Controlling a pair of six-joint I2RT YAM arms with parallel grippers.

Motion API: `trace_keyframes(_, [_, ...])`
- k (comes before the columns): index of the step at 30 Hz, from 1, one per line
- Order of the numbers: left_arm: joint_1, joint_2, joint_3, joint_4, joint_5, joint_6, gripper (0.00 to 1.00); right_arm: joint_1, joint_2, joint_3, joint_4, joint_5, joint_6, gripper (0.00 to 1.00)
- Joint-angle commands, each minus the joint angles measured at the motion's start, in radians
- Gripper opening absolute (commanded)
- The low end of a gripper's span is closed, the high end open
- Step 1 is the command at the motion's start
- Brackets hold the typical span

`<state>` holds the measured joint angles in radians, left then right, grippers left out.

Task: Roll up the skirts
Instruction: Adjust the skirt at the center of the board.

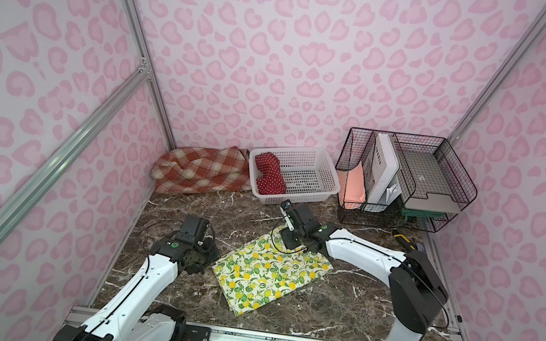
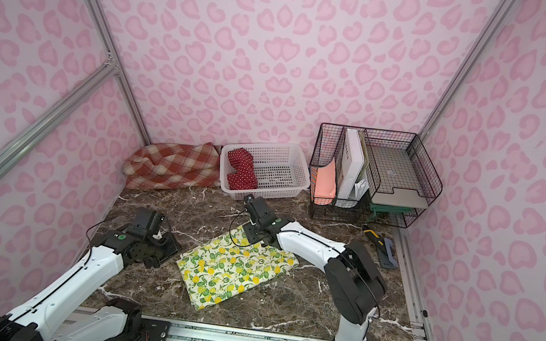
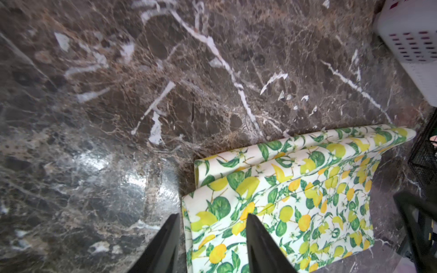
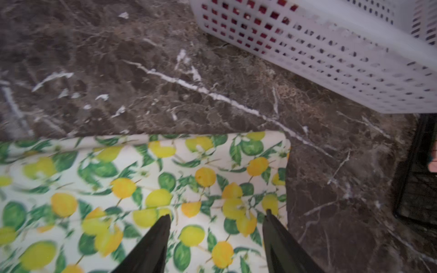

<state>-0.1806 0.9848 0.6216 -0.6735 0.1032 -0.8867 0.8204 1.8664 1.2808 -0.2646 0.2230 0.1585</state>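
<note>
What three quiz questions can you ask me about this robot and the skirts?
1. True or false: the red dotted skirt lies in the white basket.
2. Which skirt is under the right gripper? A plaid skirt, B lemon skirt, C red dotted skirt.
3. Fill in: the right gripper's jaws are ____.

Key: 1 true. 2 B. 3 open.

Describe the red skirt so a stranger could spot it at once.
Start at the back of the marble table, where a white perforated basket sits between a black wire organizer and a plaid skirt. The red skirt lies inside it, at the end nearest the plaid. Only it is red with small white dots.
</note>
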Motion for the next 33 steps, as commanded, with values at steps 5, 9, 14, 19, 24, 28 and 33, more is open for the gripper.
trace_keyframes(5, [-0.014, -0.001, -0.057, -0.009, -0.006, -0.033, 0.49, -0.116, 0.133, 0.072, 0.166, -0.039, -0.033, 0.66])
trace_keyframes(9, [-0.023, 0.027, -0.087, 0.024, 0.025, -0.046, 0.48, -0.139, 0.198, 0.143, 0.163, -0.121, -0.052, 0.65])
trace_keyframes(14, [-0.027, 0.036, -0.116, 0.066, 0.034, -0.066, 0.47, -0.146, 0.234, 0.152, 0.172, -0.204, -0.066, 0.60])
trace_keyframes(19, [-0.028, 0.051, -0.099, 0.079, 0.025, -0.065, 0.43, -0.147, 0.221, 0.116, 0.171, -0.195, -0.043, 0.50])
trace_keyframes(24, [-0.033, 0.088, -0.080, 0.105, 0.029, -0.068, 0.23, -0.145, 0.169, 0.057, 0.184, -0.166, -0.014, 0.31])
trace_keyframes(28, [-0.044, 0.109, -0.058, 0.110, 0.027, -0.065, 0.09, -0.137, 0.117, 0.028, 0.182, -0.120, 0.004, 0.16])
trace_keyframes(33, [-0.055, 0.109, -0.041, 0.120, 0.019, -0.064, 0.00, -0.130, 0.065, 0.003, 0.160, -0.100, 0.025, 0.08])
